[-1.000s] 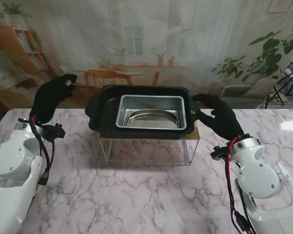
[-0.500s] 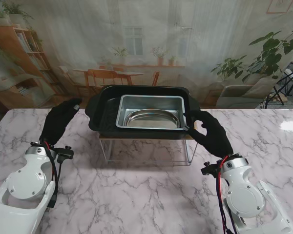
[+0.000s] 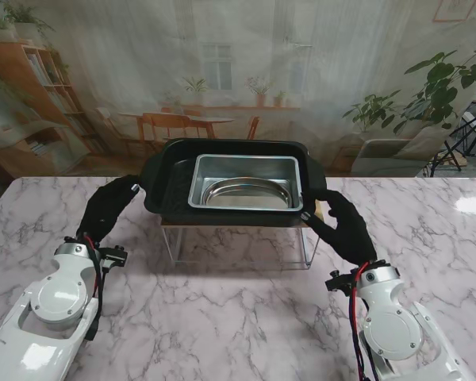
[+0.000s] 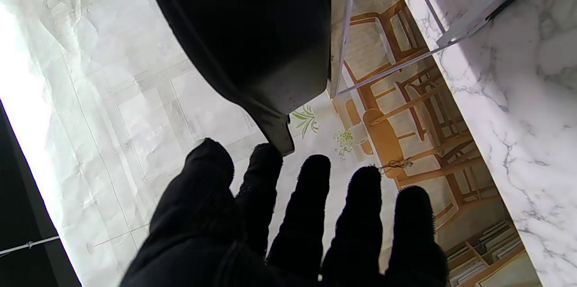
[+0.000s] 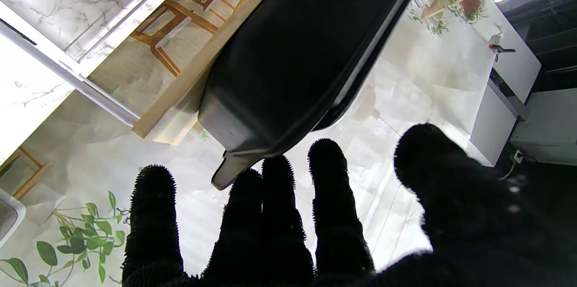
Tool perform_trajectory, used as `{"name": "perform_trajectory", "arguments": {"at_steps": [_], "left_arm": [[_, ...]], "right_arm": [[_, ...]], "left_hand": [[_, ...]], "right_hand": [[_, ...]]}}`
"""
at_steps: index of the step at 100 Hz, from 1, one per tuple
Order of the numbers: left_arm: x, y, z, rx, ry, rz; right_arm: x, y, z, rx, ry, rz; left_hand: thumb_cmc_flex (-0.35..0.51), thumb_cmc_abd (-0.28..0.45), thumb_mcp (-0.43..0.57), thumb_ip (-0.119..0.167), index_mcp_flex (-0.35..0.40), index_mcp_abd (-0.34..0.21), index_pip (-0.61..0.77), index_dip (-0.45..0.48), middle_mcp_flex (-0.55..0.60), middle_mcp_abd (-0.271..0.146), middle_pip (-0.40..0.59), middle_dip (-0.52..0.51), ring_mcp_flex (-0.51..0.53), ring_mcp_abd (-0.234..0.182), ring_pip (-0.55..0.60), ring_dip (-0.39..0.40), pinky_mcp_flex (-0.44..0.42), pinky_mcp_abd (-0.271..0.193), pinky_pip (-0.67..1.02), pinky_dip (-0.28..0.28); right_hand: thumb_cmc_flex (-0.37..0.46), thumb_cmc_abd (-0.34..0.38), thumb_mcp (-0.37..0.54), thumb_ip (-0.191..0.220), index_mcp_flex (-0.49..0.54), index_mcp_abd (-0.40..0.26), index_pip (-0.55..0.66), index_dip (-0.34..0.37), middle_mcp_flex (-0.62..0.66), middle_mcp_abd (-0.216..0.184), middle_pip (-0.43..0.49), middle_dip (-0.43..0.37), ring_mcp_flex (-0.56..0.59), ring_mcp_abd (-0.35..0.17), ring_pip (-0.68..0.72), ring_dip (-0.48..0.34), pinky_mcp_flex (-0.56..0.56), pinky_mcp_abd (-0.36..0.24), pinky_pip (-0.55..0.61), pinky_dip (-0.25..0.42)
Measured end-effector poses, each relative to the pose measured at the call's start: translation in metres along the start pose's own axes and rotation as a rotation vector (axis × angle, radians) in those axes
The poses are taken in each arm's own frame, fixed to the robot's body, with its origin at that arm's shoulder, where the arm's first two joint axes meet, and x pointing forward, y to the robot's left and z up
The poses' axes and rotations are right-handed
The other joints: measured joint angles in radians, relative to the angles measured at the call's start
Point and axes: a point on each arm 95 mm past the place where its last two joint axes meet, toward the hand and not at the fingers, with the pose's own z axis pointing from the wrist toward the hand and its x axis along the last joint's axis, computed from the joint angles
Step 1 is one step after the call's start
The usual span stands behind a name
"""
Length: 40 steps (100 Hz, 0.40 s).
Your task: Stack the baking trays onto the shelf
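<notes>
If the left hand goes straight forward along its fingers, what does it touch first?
Most likely the black tray: its end handle sits just past the fingertips of the left hand. Depth is uncertain; contact may already exist.

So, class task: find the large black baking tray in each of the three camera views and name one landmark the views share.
Stand view: the large black baking tray sits on the wire shelf, centre, far from me.
Left wrist view: its dark underside fills the middle, its handle just beyond the left robot hand.
Right wrist view: its underside runs diagonally beyond the right robot hand.
Shared landmark: the white wire shelf frame.
</notes>
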Motion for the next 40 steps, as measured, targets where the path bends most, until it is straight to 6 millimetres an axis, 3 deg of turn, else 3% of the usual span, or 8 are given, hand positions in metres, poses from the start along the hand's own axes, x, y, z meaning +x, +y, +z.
{"name": "perform_trajectory", "arguments": {"at_steps": [40], "left_arm": [[-0.001,-0.0035,-0.0009,0.007,0.004,-0.007]], "right_arm": [[-0.0017,0.0005,-0.0023,0.001,0.022,0.007]], "left_hand": [[0.0,0.0,0.0,0.0,0.0,0.008,0.022,0.014,0.0,0.0,0.001,0.0,0.0,0.0,0.0,0.0,-0.01,0.0,0.035,-0.034]], "right_hand": [[0.0,0.0,0.009,0.0,0.0,0.0,0.0,0.0,0.01,0.008,0.0,0.0,0.0,0.013,0.0,-0.006,0.004,0.0,-0.002,0.003]]}}
